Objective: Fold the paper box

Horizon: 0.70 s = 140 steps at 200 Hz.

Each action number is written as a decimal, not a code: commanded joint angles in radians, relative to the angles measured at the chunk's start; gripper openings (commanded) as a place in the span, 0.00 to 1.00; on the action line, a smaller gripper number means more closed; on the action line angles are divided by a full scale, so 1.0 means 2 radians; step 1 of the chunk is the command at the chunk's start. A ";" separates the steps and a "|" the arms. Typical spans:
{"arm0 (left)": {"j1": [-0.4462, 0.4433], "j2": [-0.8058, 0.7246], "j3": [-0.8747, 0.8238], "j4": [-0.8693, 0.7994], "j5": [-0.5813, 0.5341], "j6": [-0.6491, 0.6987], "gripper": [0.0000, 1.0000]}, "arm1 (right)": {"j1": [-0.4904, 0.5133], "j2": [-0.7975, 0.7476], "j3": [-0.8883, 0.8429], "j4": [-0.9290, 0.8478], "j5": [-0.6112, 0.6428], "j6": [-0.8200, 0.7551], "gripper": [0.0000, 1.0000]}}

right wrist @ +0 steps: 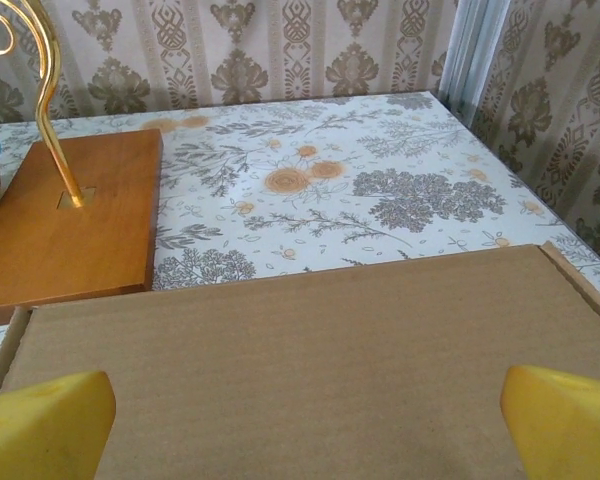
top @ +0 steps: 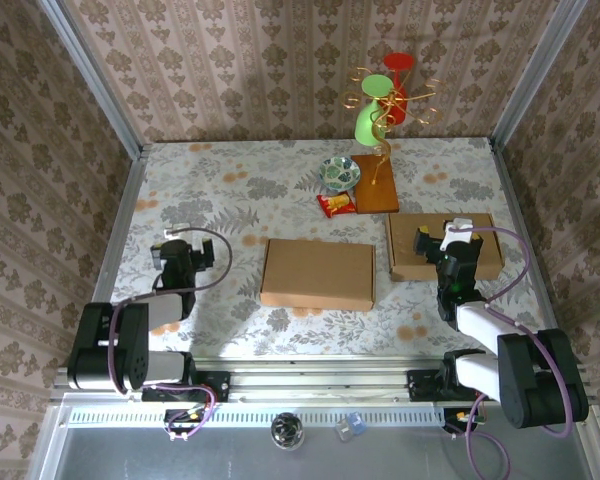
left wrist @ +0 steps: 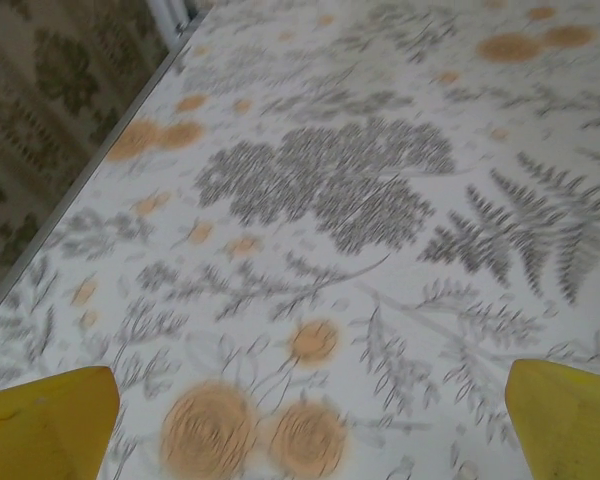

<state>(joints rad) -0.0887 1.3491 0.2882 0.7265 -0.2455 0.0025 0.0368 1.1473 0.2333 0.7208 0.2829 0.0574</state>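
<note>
Pose check, left arm: folded low over its base, forearm reaching forward, wrist roughly level. The left gripper has its jaws spread wide. In its wrist view the yellow fingertips sit at the two bottom corners.

The right arm has the same folded posture, forearm angled forward and slightly inward. The right gripper also has its jaws spread wide, with its fingertips at the bottom corners of its wrist view.

A closed brown paper box lies mid-table — the left gripper hangs well apart to its left, the right gripper over a second cardboard box.
</note>
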 commanded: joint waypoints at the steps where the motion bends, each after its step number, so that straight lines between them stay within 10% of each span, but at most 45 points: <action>1: 0.010 0.043 0.009 0.116 0.026 0.025 1.00 | -0.004 0.012 -0.005 0.044 -0.015 -0.009 1.00; 23: 0.012 0.129 -0.021 0.274 0.016 0.034 1.00 | -0.004 0.063 0.008 0.095 -0.046 0.010 1.00; 98: 0.038 0.105 0.019 0.159 0.040 0.002 1.00 | 0.011 0.203 0.010 0.234 -0.034 -0.015 1.00; 140: 0.034 0.105 0.026 0.146 0.043 0.007 1.00 | 0.012 0.188 0.038 0.154 -0.027 -0.008 1.00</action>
<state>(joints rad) -0.0181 1.5692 0.3164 1.0504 -0.1825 0.0216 0.0570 1.5291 0.2600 1.0348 0.2119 0.0513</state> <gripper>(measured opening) 0.999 0.999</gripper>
